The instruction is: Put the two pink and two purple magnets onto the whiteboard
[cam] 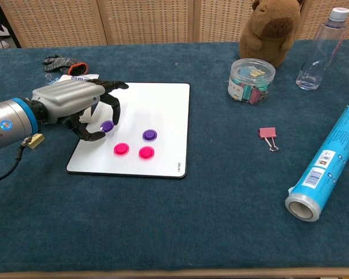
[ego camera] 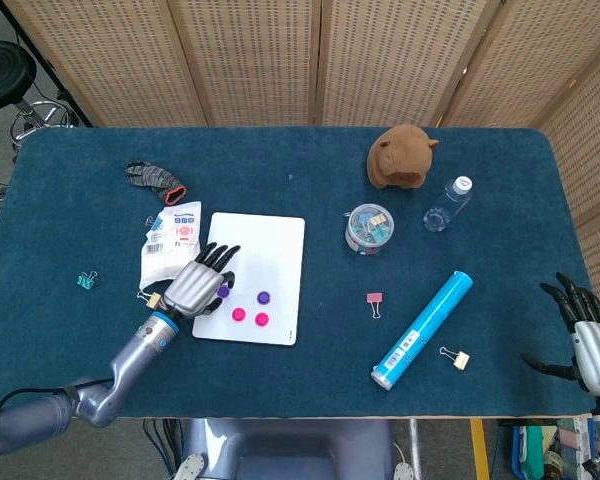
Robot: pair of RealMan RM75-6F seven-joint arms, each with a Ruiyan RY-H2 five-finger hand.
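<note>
Blue table (cam: 180,232): left hand (cam: 75,104) pinches purple magnet (cam: 107,126); labels unreadable.

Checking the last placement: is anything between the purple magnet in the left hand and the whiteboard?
Nothing visible: the left hand holds the purple magnet directly over a bare part of the whiteboard.

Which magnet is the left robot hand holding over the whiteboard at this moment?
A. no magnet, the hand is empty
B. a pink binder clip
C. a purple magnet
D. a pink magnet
C: in the chest view the left robot hand pinches a purple magnet above the whiteboard, while both pink magnets already lie on the board.
</note>
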